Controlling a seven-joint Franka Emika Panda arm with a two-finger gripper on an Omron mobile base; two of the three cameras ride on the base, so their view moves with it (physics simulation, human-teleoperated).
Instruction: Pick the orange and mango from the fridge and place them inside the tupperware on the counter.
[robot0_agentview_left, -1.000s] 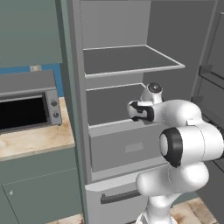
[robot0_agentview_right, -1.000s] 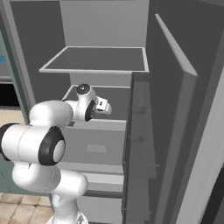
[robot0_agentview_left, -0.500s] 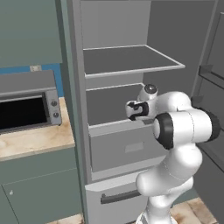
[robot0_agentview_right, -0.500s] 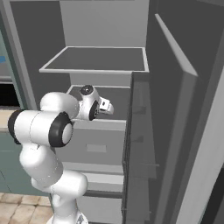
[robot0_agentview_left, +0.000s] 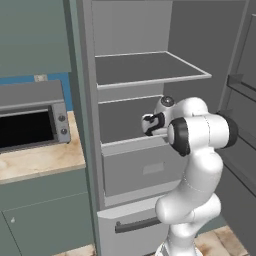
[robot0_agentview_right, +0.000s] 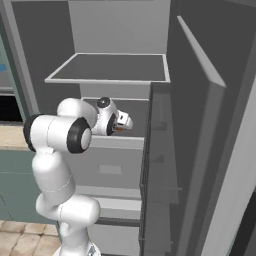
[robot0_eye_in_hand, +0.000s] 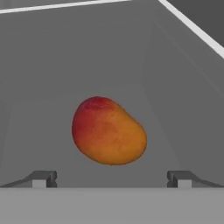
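Straight ahead of the base stands the fridge, a tall grey cabinet with its door swung open to the right. Inside it, an upper shelf lies bare and flat, and below that a second shelf space sits over a pale drawer front; lower still, a dark bar handle crosses the bottom drawer. To the left of the fridge runs the counter, beige and marbled, over grey-green cabinet doors. On it stands a boxy grey microwave with a dark window and two small knobs.

On the second shelf, the arm's white hand reaches into the fridge from the near side. The mango lies on the grey shelf floor in the hand view, alone there, with the compartment's grey walls rising behind and beside it. It is an oval fruit, deep red at its upper left end, shading to orange and orange-yellow toward its lower right.

The gripper is set before the mango with its jaws wide apart, wider than the fruit. The two dark fingertips stand to the left and right, nearer than the mango, and touch nothing. Nothing is held.
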